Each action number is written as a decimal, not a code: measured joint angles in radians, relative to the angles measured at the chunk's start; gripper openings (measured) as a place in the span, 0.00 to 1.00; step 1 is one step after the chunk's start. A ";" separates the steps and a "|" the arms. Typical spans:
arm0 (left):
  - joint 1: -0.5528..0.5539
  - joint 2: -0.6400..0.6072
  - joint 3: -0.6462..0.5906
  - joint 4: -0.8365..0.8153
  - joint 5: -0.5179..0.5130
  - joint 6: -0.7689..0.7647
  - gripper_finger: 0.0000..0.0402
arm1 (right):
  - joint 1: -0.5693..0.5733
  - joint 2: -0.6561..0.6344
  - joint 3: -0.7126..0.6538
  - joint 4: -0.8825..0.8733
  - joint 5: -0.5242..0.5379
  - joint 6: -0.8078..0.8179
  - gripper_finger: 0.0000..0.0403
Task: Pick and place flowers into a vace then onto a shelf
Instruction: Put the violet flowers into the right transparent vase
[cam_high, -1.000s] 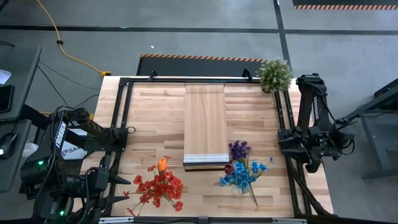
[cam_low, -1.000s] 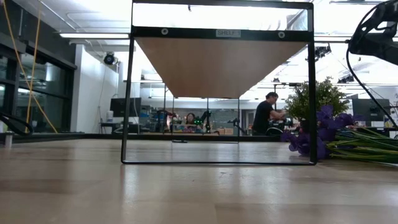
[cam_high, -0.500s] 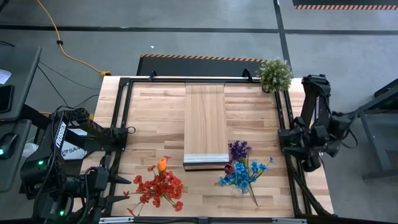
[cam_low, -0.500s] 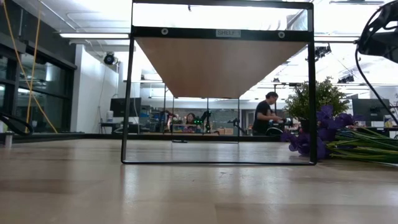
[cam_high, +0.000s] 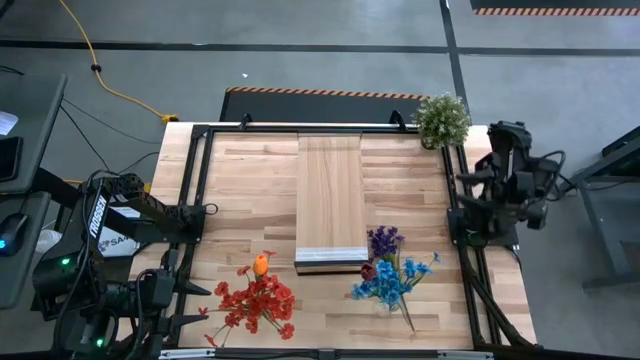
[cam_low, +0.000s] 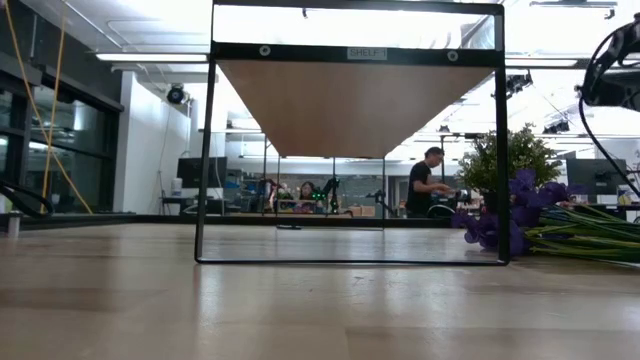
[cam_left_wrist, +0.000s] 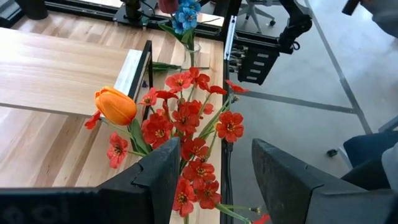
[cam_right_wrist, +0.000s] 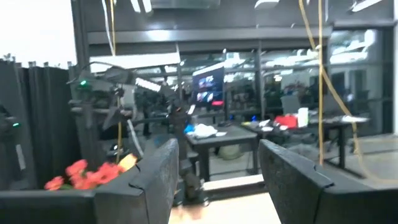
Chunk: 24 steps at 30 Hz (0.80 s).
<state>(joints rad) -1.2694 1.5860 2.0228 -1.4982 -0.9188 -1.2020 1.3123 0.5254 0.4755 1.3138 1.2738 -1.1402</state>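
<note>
Red flowers (cam_high: 255, 300) stand left of the shelf (cam_high: 331, 200), blue ones (cam_high: 388, 272) in a vase right of it, purple ones loose there | left gripper (cam_left_wrist: 208, 186) over the red bunch, fingers spread, empty | right gripper (cam_right_wrist: 214, 180) beyond the shelf's right side, spread, empty.

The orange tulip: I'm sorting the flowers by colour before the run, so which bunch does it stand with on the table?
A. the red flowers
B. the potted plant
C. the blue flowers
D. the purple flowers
A: the orange tulip stands at the edge of the red flowers, left of the shelf.
</note>
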 joint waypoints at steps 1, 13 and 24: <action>0.000 0.000 0.000 0.000 0.001 0.001 0.58 | -0.006 -0.019 0.000 0.000 -0.011 -0.026 0.53; 0.000 0.000 0.000 0.000 0.024 -0.003 0.58 | -0.087 -0.215 0.000 0.002 -0.022 -0.233 0.54; 0.000 0.000 0.000 0.000 0.024 -0.010 0.58 | -0.190 -0.284 0.000 -0.007 0.004 -0.303 0.53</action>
<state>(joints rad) -1.2694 1.5856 2.0230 -1.4979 -0.8949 -1.2125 1.1224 0.2413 0.4759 1.3071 1.2778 -1.4429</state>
